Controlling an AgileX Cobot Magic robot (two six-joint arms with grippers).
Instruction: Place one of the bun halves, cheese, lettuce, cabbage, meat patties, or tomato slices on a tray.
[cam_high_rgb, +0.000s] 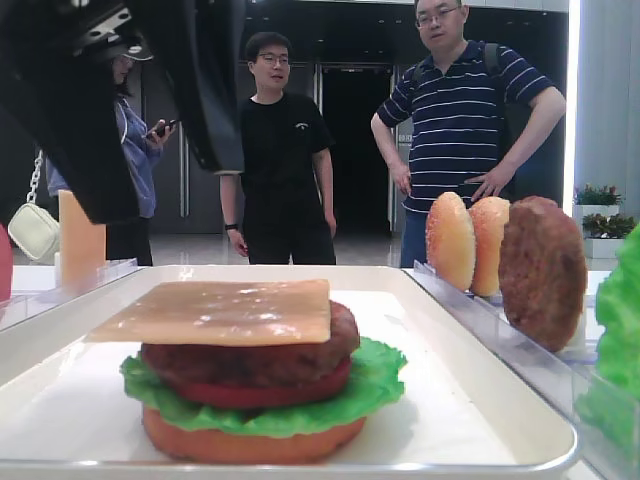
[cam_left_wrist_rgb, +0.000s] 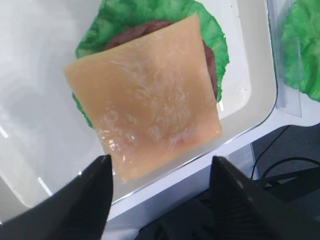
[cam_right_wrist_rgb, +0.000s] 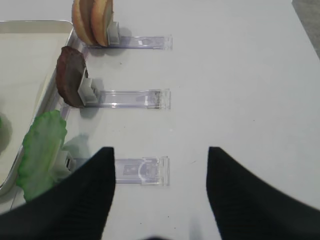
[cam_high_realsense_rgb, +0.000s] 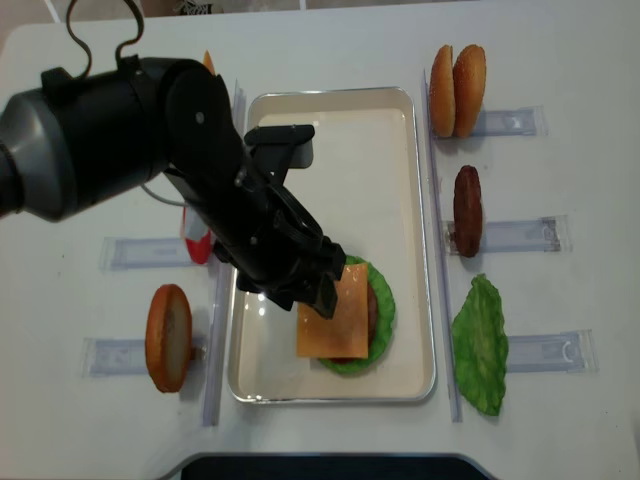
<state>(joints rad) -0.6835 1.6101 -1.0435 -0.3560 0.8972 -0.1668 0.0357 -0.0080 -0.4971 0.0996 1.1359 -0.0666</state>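
Note:
A pale orange cheese slice (cam_left_wrist_rgb: 150, 95) lies flat on top of a stack on the white tray (cam_high_realsense_rgb: 330, 110). Under it I see a meat patty (cam_high_rgb: 250, 360), a tomato slice (cam_high_rgb: 240, 395), lettuce (cam_high_rgb: 380, 385) and a bottom bun half (cam_high_rgb: 250, 445). My left gripper (cam_left_wrist_rgb: 159, 172) hovers open above the stack, with the cheese's corner lying free below and between its fingers. My right gripper (cam_right_wrist_rgb: 160, 152) is open over the bare table, with nothing in it.
Right of the tray, clear holders carry two bun halves (cam_high_realsense_rgb: 457, 77), a patty (cam_high_realsense_rgb: 466, 210) and a lettuce leaf (cam_high_realsense_rgb: 480, 345). On the left stand a bun half (cam_high_realsense_rgb: 168, 337) and a red tomato slice (cam_high_realsense_rgb: 197, 243). The lettuce leaf's holder lies near the right gripper. Three people (cam_high_rgb: 285, 150) stand behind.

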